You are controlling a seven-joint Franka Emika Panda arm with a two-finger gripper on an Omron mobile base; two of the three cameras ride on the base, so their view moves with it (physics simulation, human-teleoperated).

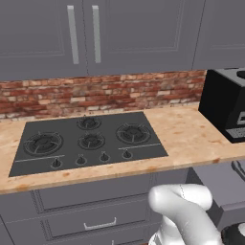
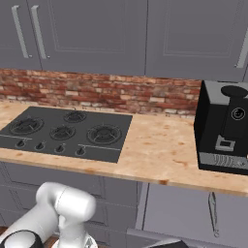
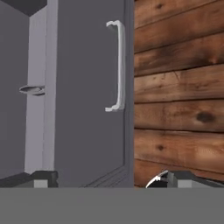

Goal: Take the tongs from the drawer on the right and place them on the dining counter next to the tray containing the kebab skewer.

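The robot's jaws (image 3: 109,178) stand wide open and empty, their two small dark tips far apart at the bottom of the hand view. Just beyond them is a flat dark-grey cabinet front with a curved silver bar handle (image 3: 116,65), beside brown wooden floor planks (image 3: 179,100); the hand seems to be held low and turned on its side, probably because the cupboards it must reach sit under the surface. In the base views the white arm (image 1: 184,213) bends down below the front edge of a light beige wood-look surface (image 2: 155,150) that carries a black four-burner gas hob (image 1: 88,139) and a black boxy coffee machine (image 2: 225,128), backed by a red brick wall (image 1: 95,93). To the right, a wide dark-grey drawer with a plain front (image 1: 225,184) appears to stand pulled out; the slim metal tongs can be seen lying inside it, not yet grasped.
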